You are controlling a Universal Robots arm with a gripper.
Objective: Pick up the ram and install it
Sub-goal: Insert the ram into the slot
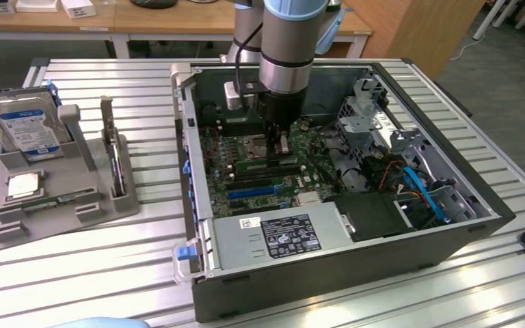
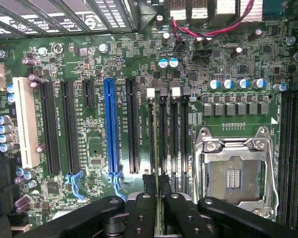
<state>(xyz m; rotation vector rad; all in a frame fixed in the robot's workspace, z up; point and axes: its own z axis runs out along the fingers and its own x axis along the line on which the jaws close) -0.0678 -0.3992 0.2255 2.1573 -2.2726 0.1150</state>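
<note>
My gripper [image 1: 279, 145] reaches down into the open computer case [image 1: 244, 294], just above the motherboard [image 1: 253, 171]. In the wrist view its black fingers [image 2: 149, 184] stand close together, shut on the ram [image 2: 153, 139]. The ram shows edge-on as a thin green strip. It hangs in line with the black memory slots [image 2: 164, 134], between the blue expansion slot [image 2: 110, 126] and the empty CPU socket [image 2: 233, 171]. I cannot tell whether its lower edge touches a slot.
The grey power supply [image 1: 281, 236] fills the case's near side, with drive bays and cables [image 1: 409, 184] on the exterior view's right. Outside the case, on that view's left, a grey holder [image 1: 107, 205] carries a hard drive [image 1: 25, 126] and a silver CPU chip [image 1: 24, 184].
</note>
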